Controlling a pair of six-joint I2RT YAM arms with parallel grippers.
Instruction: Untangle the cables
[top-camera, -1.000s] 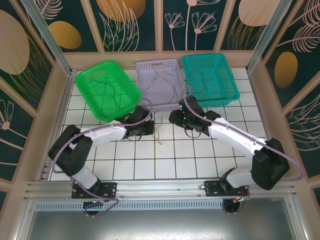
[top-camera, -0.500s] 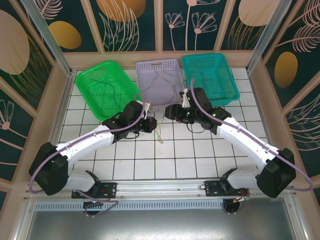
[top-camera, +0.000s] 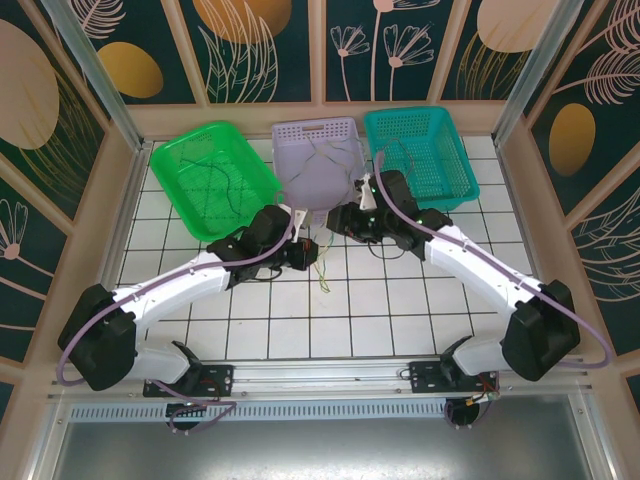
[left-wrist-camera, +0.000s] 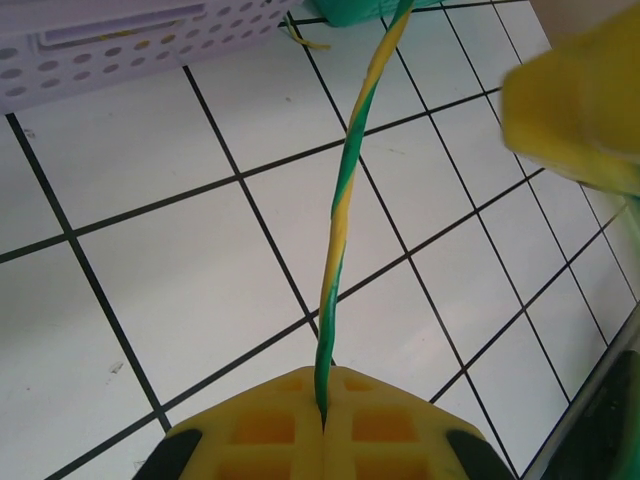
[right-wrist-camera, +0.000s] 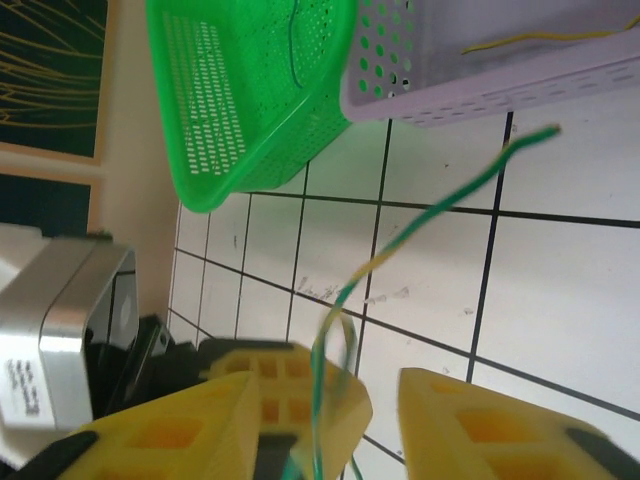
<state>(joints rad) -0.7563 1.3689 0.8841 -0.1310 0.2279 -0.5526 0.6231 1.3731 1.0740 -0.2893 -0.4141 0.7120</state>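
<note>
My left gripper (top-camera: 306, 250) is shut on a twisted green-and-yellow pair of cables (left-wrist-camera: 340, 220), which rises from between its shut pads (left-wrist-camera: 325, 420) towards the teal basket. From above, the pair's loose end hangs over the tiles (top-camera: 320, 276). My right gripper (top-camera: 336, 222) sits close beside the left one, in front of the lavender basket. Its jaws (right-wrist-camera: 330, 410) stand apart, with the green-yellow strands (right-wrist-camera: 345, 300) running up between them and touching neither pad. The strands' free end (right-wrist-camera: 520, 140) points at the lavender basket.
Three baskets line the back: green (top-camera: 175, 165) with a dark cable (top-camera: 226, 186), lavender (top-camera: 300, 130) with thin strands (top-camera: 322, 156), teal (top-camera: 450, 170) with a dark wire (top-camera: 398, 152). White tiled floor lies in front of both arms.
The left arm has stretched forward, carrying the twisted pair up towards the lavender basket. The right gripper has shifted to meet it and its jaws have narrowed.
</note>
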